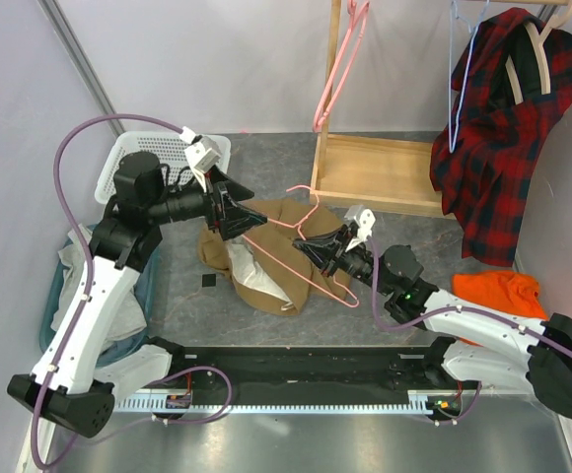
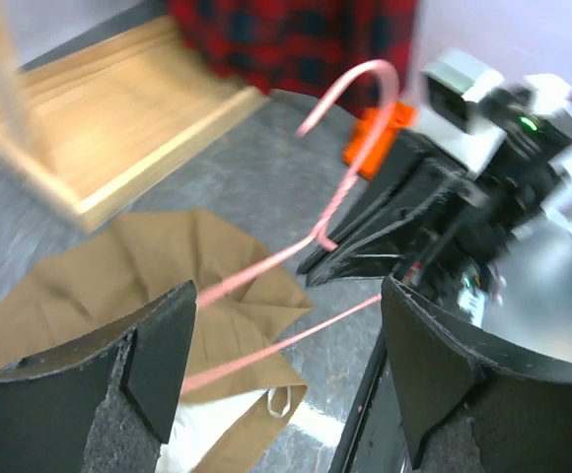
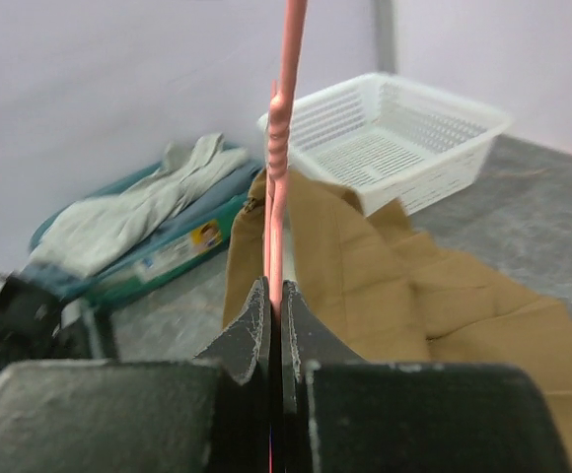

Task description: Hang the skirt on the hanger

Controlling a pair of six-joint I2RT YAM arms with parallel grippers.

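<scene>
**Hanger pinched over the crumpled skirt**

On the left, we see the left arm rise from its base at the near edge, bend at the elbow in front of the white basket (image 1: 158,158), and stretch its forearm level toward the right. The left gripper (image 2: 286,291) is spread wide. From its wrist view, thin pink wires run across the gap between its fingers, and we cannot tell whether they touch either finger.

In the middle, the tan skirt (image 1: 256,251) lies rumpled on the grey desk (image 1: 178,286), just in front of the left gripper. The pink hanger (image 3: 284,99) is over it, with its hook toward the wooden rack base (image 1: 380,172).

On the right, the right arm lies low along the desk, its forearm angled up and left. The right gripper (image 3: 274,296) is pressed together, pinching the hanger's thin rod. An orange cloth (image 1: 498,291) lies beside this arm, and a red plaid shirt (image 1: 508,128) hangs behind.

A small label on the teal tub (image 3: 182,258) is too blurred to read.
</scene>
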